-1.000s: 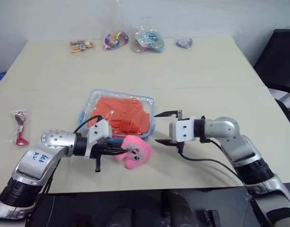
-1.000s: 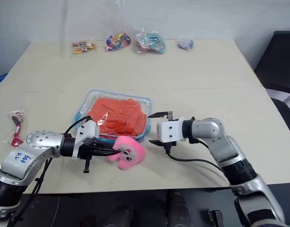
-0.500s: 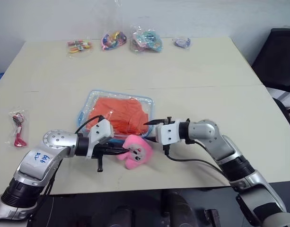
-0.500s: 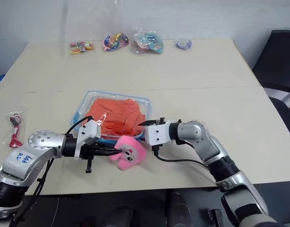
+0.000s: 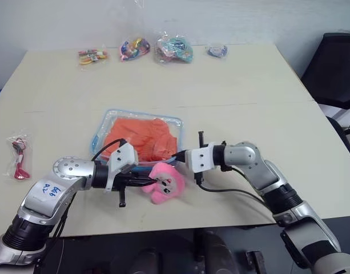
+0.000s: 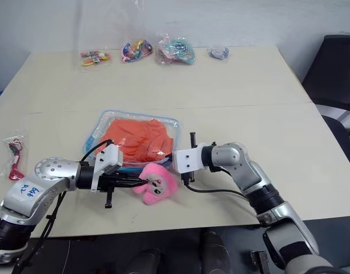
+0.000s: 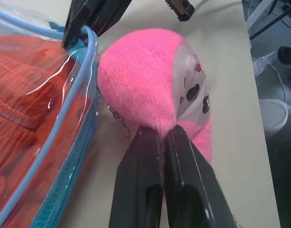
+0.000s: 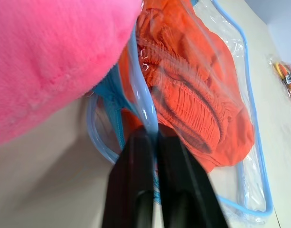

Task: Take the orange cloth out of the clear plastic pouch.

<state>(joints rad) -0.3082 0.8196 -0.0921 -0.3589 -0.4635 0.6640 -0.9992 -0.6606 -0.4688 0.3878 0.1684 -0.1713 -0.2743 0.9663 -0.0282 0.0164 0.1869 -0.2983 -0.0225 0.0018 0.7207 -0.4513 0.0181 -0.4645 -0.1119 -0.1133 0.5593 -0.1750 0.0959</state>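
Left eye view: two hands pinching, left hand (image 5: 145, 181) one pink plush toy (image 5: 165, 182), right hand (image 5: 178, 157) one clear plastic pouch (image 5: 106, 122).

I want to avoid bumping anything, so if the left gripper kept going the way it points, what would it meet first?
The left gripper is shut on the pink plush toy. Beyond the toy, probably the right gripper, shut on the clear plastic pouch; depth is uncertain.
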